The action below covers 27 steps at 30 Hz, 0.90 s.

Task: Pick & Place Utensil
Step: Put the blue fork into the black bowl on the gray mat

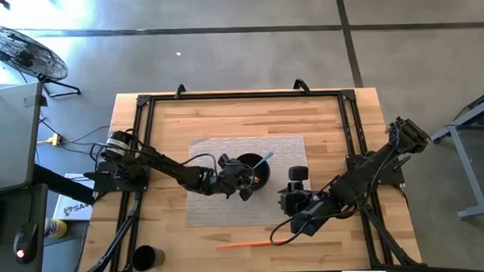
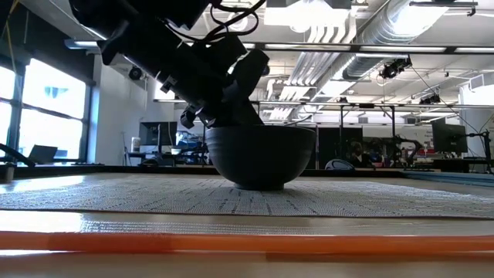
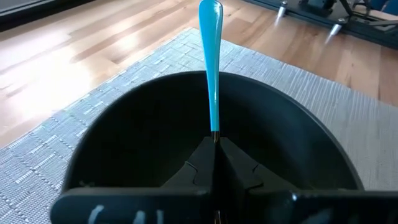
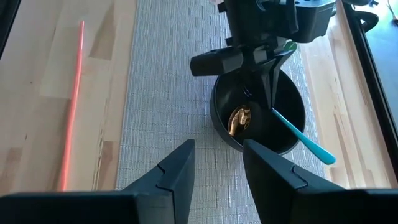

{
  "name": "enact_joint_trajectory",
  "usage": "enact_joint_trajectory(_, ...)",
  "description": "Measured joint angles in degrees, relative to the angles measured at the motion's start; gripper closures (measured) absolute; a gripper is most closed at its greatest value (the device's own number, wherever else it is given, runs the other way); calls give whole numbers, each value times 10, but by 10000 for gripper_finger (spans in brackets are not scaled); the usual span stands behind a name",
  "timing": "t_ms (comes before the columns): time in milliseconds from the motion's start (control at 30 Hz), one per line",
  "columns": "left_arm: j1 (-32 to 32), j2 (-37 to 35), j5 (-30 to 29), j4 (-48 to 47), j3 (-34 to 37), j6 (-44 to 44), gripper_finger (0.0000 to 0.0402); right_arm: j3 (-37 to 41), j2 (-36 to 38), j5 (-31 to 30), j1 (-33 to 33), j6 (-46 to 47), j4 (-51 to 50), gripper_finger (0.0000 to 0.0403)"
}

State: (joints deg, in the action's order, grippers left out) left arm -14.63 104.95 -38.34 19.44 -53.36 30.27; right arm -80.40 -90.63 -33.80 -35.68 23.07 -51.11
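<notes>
A black bowl [image 1: 251,169] [image 2: 258,158] stands on a grey woven mat [image 1: 218,153]. A utensil with a blue handle [image 1: 265,159] [image 3: 210,56] and a gold-coloured head [image 4: 239,118] slants out of the bowl, head inside and handle over the rim. My left gripper [image 1: 245,176] [image 3: 214,142] [image 4: 268,93] hangs over the bowl, shut on the handle. My right gripper [image 1: 287,191] [image 4: 217,168] is open just right of the bowl, above the mat, touching nothing. An orange stick-like utensil [image 1: 244,244] [image 4: 73,106] lies flat on the wood near the table's near edge. My left gripper pinches the blue handle's lower part [image 3: 214,127] [image 4: 273,112], close to the gold head, between its two fingertips. The fingers come from above, pointing down into the bowl. The utensil is tilted, its head down inside the bowl and its free handle end [image 4: 323,152] past the rim.
A black cup [image 1: 145,256] stands at the table's near left corner. A black metal frame [image 1: 241,96] runs along the table's edges. Bare wood [image 1: 169,122] lies between the mat and the frame on all sides.
</notes>
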Motion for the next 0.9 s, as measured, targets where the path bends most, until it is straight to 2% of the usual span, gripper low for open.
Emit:
enact_joint_trajectory(467, 0, 0, 15, -19, 0, 2, 397, 0, 0, 0, 0, 0, 0, 274)
enact_joint_trajectory(900, 0, 0, 17, -39, 0, 14, 336, 0, 0, -1, 0, 0, 0, 274)
